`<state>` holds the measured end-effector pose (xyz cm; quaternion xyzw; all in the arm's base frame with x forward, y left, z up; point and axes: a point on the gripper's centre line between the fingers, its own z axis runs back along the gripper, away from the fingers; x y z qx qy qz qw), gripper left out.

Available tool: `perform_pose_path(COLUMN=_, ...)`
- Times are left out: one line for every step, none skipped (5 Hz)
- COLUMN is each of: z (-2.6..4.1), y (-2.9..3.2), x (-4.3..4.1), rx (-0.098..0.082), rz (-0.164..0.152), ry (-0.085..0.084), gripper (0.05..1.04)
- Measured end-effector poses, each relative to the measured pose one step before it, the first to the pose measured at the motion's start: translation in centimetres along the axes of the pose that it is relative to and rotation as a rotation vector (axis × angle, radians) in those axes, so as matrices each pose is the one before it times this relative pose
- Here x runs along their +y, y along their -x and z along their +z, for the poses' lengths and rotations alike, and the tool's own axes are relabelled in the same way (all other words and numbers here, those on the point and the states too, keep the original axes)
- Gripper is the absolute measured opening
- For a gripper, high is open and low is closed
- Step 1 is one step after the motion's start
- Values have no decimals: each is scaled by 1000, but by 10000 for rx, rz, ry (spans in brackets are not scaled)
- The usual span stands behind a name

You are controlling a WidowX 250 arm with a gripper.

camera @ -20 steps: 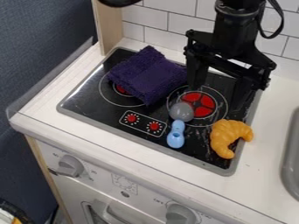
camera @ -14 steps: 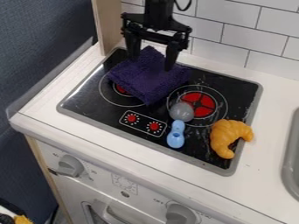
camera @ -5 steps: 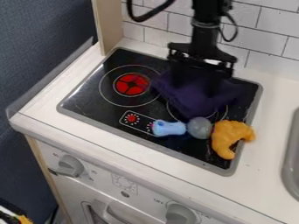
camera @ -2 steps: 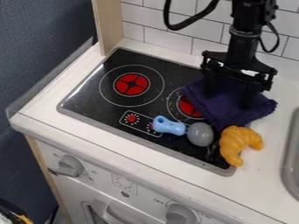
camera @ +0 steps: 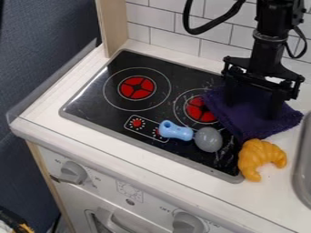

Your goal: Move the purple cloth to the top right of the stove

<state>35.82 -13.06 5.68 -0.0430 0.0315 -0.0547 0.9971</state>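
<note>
The purple cloth [camera: 252, 116] lies beneath the black gripper [camera: 253, 109], its jaws spread apart, their tips hard to tell from the dark fabric. It hides part of the right burner [camera: 199, 110] and the stove's [camera: 152, 125] right edge, spilling onto the white counter [camera: 267, 195]. The arm hangs down from the top edge, cut off there. The cloth is nubbly and rumpled; beside its lower edge sits a smooth, curved orange croissant [camera: 260, 157], and nearby a blue-handled toy utensil [camera: 177, 131] with a rounded gray head.
</note>
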Motion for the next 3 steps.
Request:
perform_pose_path(z=1169, y=593, x=-398, rx=-124, rz=97, ry=277, gripper=1001)
perform_pose_path(z=3042, y=361, x=40, rx=-728, rz=61, ry=11, gripper=1001)
perform_pose_path(z=3105, y=204, x=209, rx=-788, rz=-144, ry=-150, gripper=1001)
